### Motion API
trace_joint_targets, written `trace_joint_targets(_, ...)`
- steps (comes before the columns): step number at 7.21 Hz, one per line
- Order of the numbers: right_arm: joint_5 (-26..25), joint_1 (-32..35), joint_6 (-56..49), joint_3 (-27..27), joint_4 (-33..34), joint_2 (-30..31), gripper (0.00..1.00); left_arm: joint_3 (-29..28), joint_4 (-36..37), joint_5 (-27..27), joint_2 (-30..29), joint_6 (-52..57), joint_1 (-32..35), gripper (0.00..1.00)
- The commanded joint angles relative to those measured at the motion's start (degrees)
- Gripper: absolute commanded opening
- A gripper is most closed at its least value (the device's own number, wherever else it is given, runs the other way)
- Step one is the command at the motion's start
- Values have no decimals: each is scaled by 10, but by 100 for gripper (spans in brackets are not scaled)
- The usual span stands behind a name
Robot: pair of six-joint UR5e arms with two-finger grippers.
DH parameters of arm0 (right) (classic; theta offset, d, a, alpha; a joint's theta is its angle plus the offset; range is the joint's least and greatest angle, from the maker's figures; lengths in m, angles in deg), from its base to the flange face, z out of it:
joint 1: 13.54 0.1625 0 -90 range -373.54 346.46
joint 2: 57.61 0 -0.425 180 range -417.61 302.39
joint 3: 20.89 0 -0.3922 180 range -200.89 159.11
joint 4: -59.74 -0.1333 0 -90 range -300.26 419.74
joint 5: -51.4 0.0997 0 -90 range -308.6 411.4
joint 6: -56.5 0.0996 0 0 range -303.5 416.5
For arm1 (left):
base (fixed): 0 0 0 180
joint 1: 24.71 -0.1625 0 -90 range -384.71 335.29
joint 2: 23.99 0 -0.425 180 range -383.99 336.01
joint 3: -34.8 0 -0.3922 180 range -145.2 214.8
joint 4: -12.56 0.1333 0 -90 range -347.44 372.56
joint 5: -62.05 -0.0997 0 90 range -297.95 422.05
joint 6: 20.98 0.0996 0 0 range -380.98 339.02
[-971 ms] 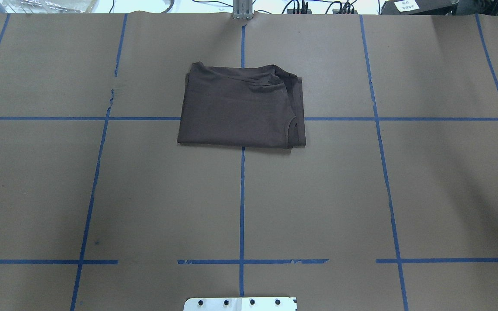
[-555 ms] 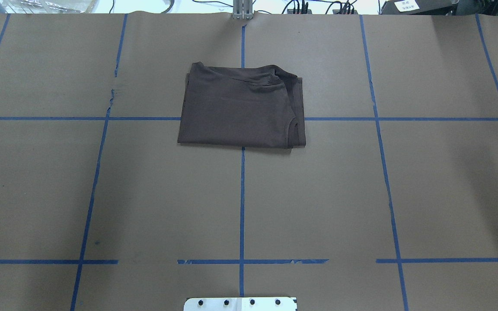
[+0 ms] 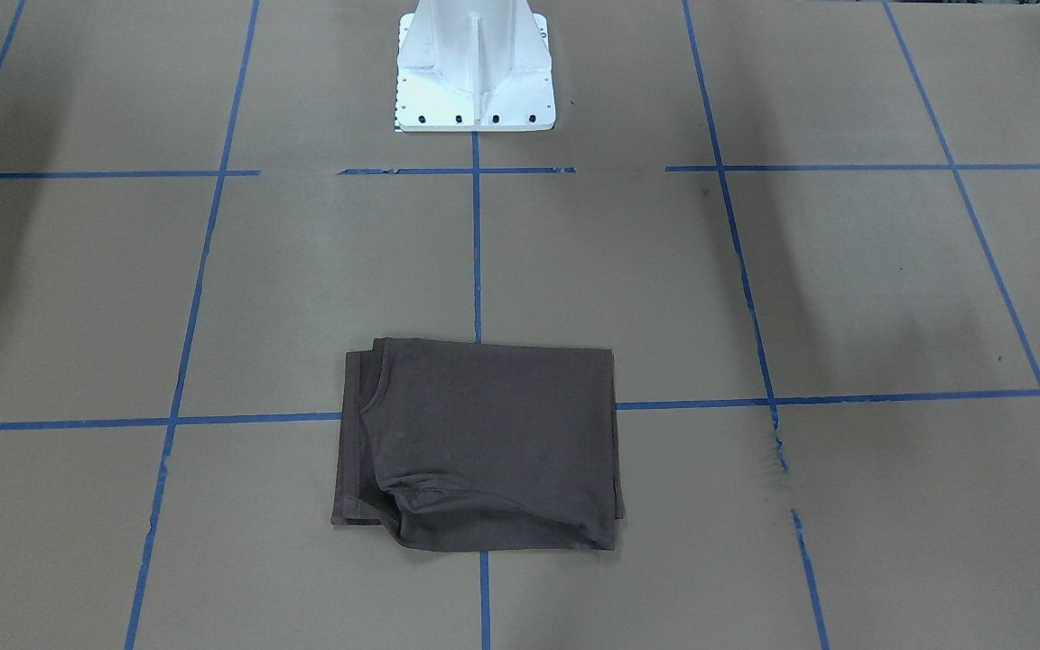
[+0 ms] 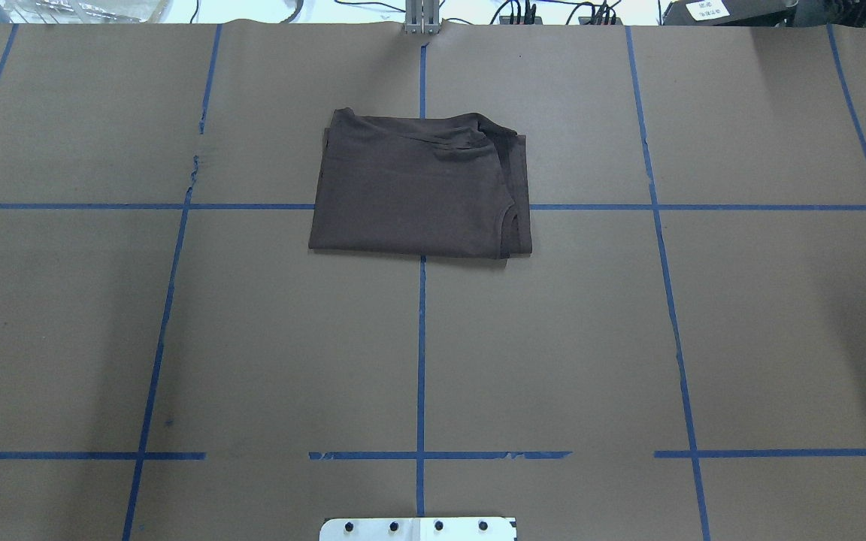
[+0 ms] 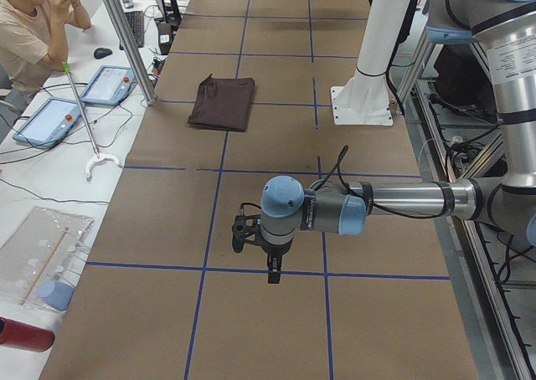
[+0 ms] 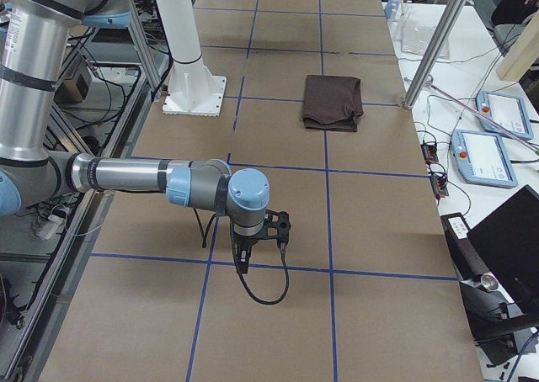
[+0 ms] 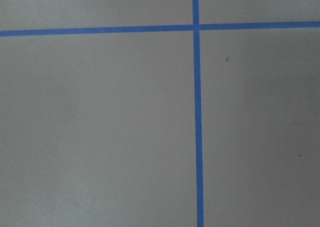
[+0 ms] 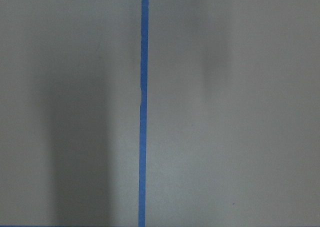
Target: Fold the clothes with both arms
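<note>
Folded T-shirt (image 4: 418, 191), long axis left-right, left end effector (image 5: 272, 273), right end effector (image 6: 242, 262), openings impossible to tell

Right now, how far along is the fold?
Done: the T-shirt lies folded into a compact rectangle on the table. In hand: nothing; the left claw and right claw hang over bare paper, apart from it. Left: at most tidying the bunched edge on the operators' side.

robotics lab, tape-gridded table (image 4: 252, 338), teach pendants (image 6: 486, 157), seated operator (image 5: 29, 28)
</note>
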Motion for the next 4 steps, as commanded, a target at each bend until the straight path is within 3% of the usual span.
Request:
trace_joint_targets(1, 1, 1, 0, 0, 0, 0, 100, 9, 25, 1, -3, -2, -2, 100)
trace_joint_targets(4, 1, 1, 1, 3, 0, 0, 100, 36, 34, 0, -10, 0, -3, 100)
